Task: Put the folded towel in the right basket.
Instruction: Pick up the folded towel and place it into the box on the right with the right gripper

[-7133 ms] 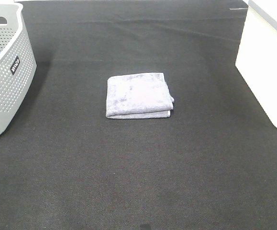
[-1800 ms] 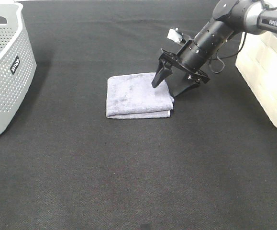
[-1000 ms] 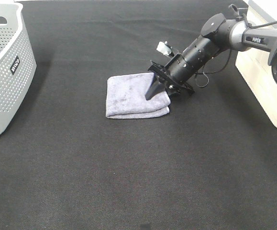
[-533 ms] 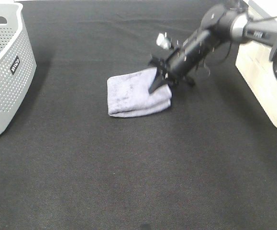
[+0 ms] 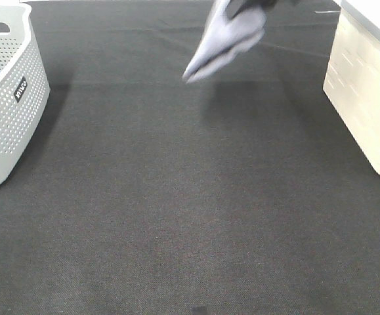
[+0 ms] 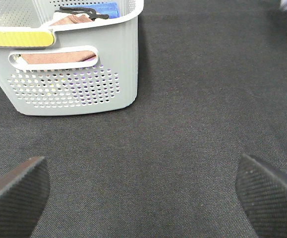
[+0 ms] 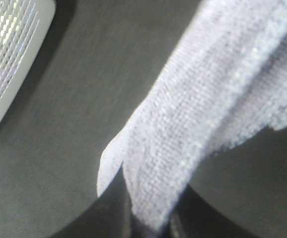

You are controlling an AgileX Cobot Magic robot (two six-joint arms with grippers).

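The folded grey towel (image 5: pixel 226 36) hangs in the air at the top middle of the exterior high view, well above the black mat. My right gripper (image 7: pixel 150 218) is shut on the towel (image 7: pixel 207 114), which fills the right wrist view. In the exterior high view only a dark bit of this gripper (image 5: pixel 249 4) shows at the top edge. The right basket (image 5: pixel 367 85) is cream and stands at the right edge, to the right of the towel. My left gripper (image 6: pixel 143 196) is open and empty, high over the mat.
A grey perforated basket (image 5: pixel 6 98) stands at the left edge and holds several items (image 6: pixel 76 20). It also shows in the right wrist view (image 7: pixel 9 54). The black mat (image 5: pixel 190 197) covers the table.
My right gripper closed on the towel's right edge and lifted it off the mat, up and toward the back. The spot where the towel lay is now bare. The left arm has not moved.
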